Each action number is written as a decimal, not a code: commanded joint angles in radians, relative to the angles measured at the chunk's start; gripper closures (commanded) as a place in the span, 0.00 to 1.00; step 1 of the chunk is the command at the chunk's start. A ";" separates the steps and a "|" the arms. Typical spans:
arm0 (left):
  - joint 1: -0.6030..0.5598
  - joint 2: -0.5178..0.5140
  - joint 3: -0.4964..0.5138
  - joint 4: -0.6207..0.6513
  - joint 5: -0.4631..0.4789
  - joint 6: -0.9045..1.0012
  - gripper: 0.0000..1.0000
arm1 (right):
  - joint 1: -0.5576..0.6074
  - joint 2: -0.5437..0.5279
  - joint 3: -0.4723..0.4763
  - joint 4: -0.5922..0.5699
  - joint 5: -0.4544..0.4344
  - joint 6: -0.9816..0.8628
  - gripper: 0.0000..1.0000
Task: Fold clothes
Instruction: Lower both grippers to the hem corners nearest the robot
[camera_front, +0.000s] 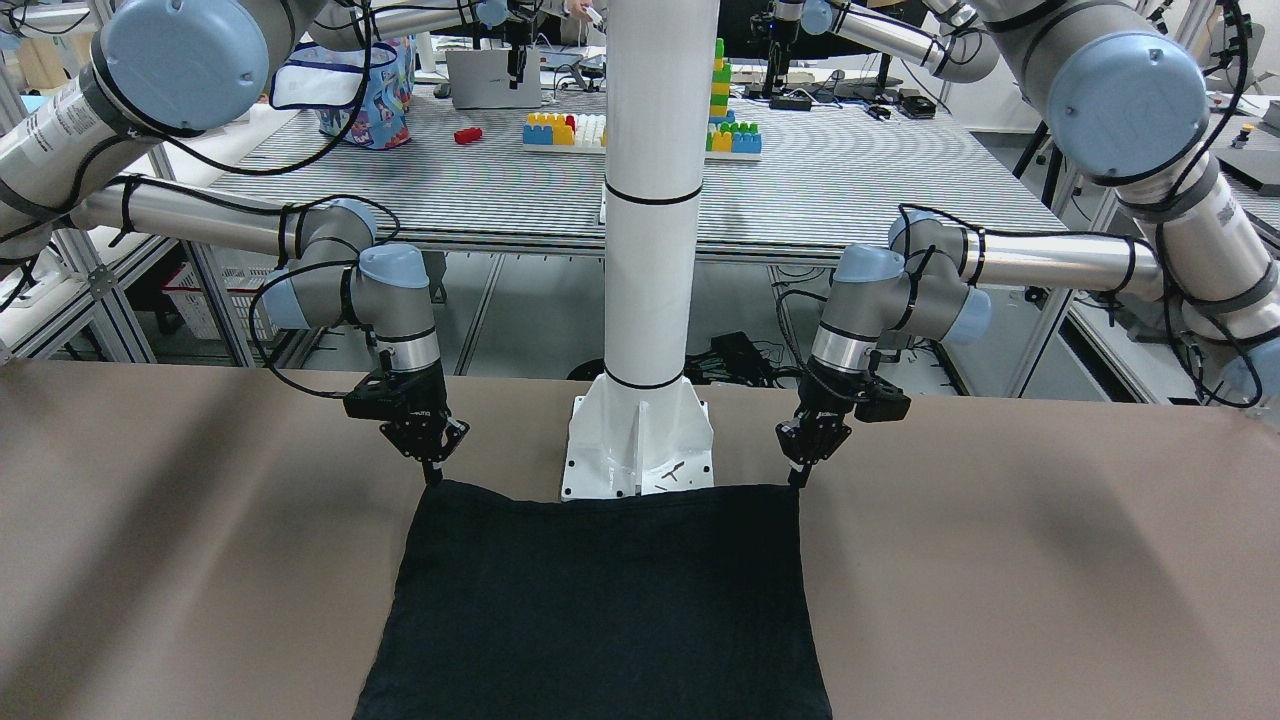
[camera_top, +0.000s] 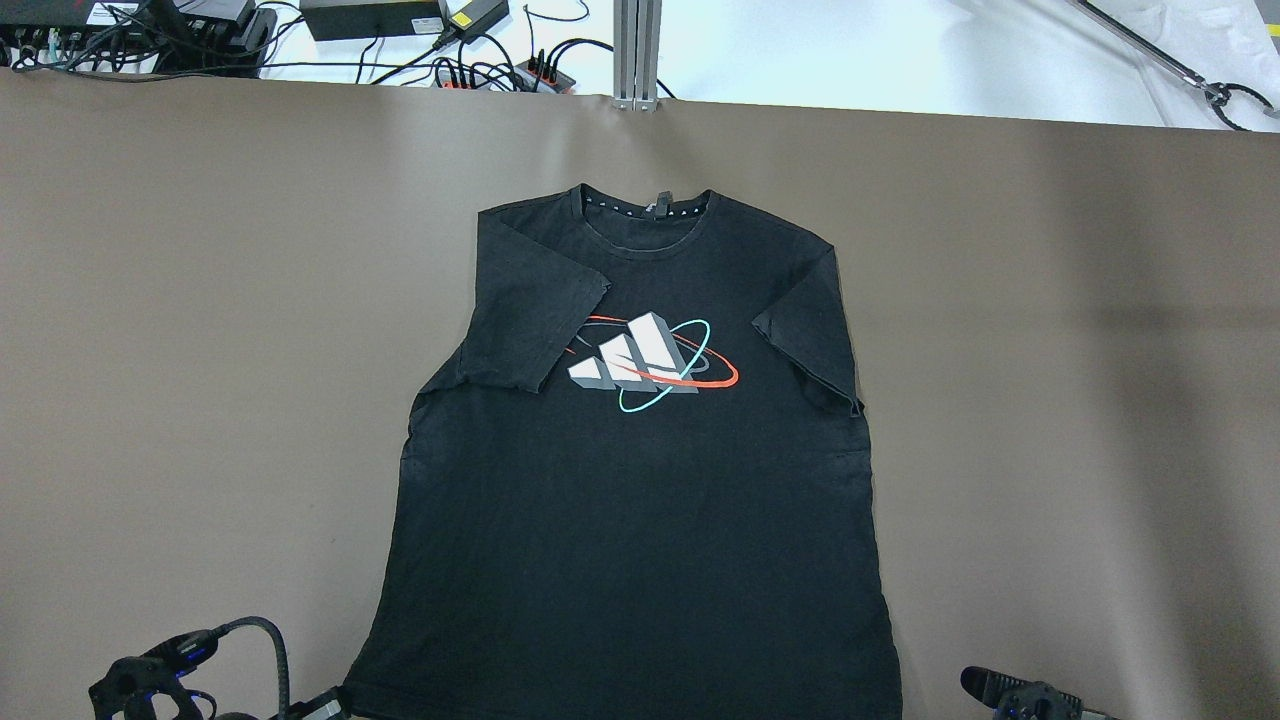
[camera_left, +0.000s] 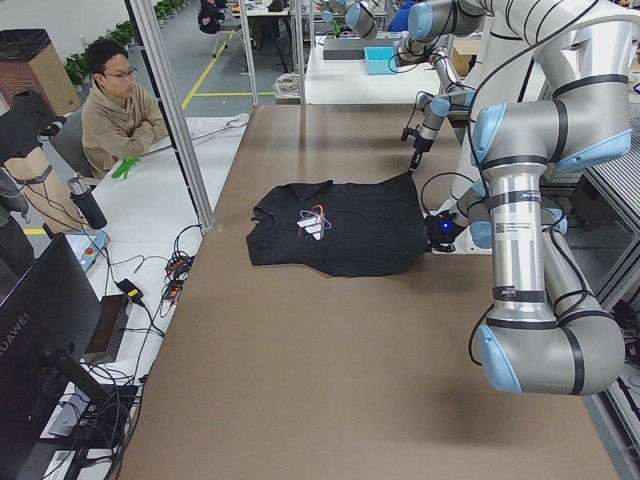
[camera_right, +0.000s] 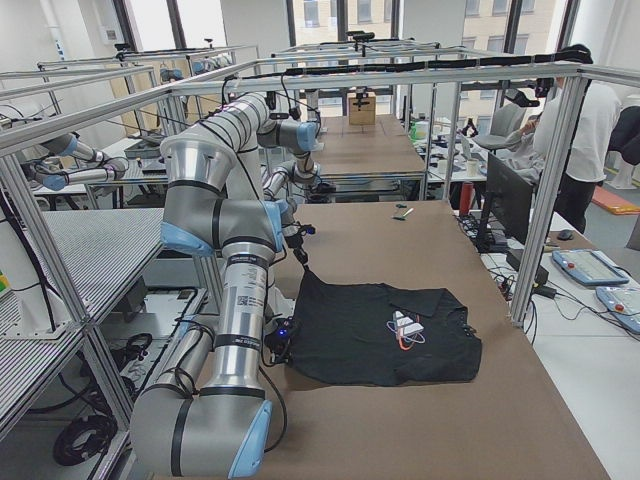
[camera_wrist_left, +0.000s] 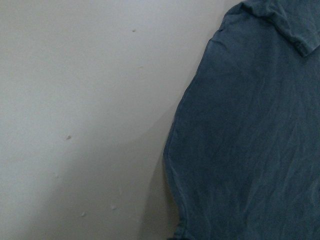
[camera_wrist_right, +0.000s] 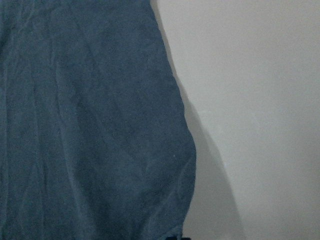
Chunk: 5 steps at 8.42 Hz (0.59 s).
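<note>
The black T-shirt (camera_top: 640, 520) lies face up and nearly flat in the middle of the brown surface (camera_top: 200, 350). Its collar (camera_top: 645, 210) points away from the robot, both short sleeves are folded in over the chest, and a white, red and teal print (camera_top: 650, 362) sits between them. The bottom hem lies nearest the robot, just in front of the base of the white post (camera_front: 650, 250). The left fingers (camera_front: 798, 474) meet one hem corner and the right fingers (camera_front: 434, 470) meet the other. Both pairs are drawn narrow and seem pinched on the cloth. In the side views each corner rises to a small peak under its arm, and the wrist views show a shadow beneath the shirt's side edges. The fabric looks thin, light and limp, so it will probably sag between the two holds and drag along the surface, not keep its shape. Taking it at the hem corners looks sound, since the doubled seam there gives more to grip than a single layer. Judging by the layout, the next fold would carry the hem up and over toward the collar. Both arms would need to move evenly, because a slack or uneven lift could skew the fold or disturb the tucked sleeves.
</note>
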 joint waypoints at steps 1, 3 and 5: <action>-0.128 -0.039 -0.030 0.000 -0.140 0.096 1.00 | 0.188 0.095 0.001 -0.046 0.212 -0.163 1.00; -0.273 -0.114 0.000 0.003 -0.240 0.219 1.00 | 0.456 0.191 -0.101 -0.069 0.441 -0.336 1.00; -0.477 -0.250 0.136 0.003 -0.416 0.288 1.00 | 0.673 0.370 -0.223 -0.190 0.618 -0.464 1.00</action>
